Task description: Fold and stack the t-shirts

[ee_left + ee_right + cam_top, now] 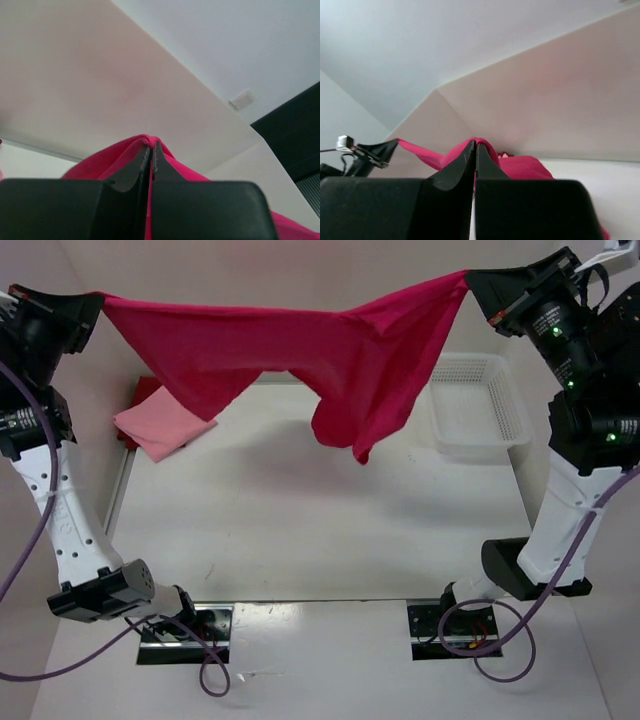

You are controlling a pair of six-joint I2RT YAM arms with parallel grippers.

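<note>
1. The bright crimson-pink t-shirt (340,360) hangs in the air. It is stretched in a band that starts just above the white mesh basket (478,448) and runs far to the basket's left.
2. Its middle sags in a loose fold whose lowest tip hangs just left of the basket.
3. The left gripper (98,302) is raised well to the left of the basket. Its jaws are pressed together on the shirt's left corner, and the left wrist view shows the cloth (110,160) bunched around the closed fingers (135,167).
4. The right gripper (470,282) is just above the basket's far side, clamped on the shirt's other corner (525,167).
5. The light pink t-shirt (160,425) lies folded on the table (300,530), well left of the basket.
6. The dark red t-shirt (145,392) lies under the pink one, with only its edges showing.
</note>
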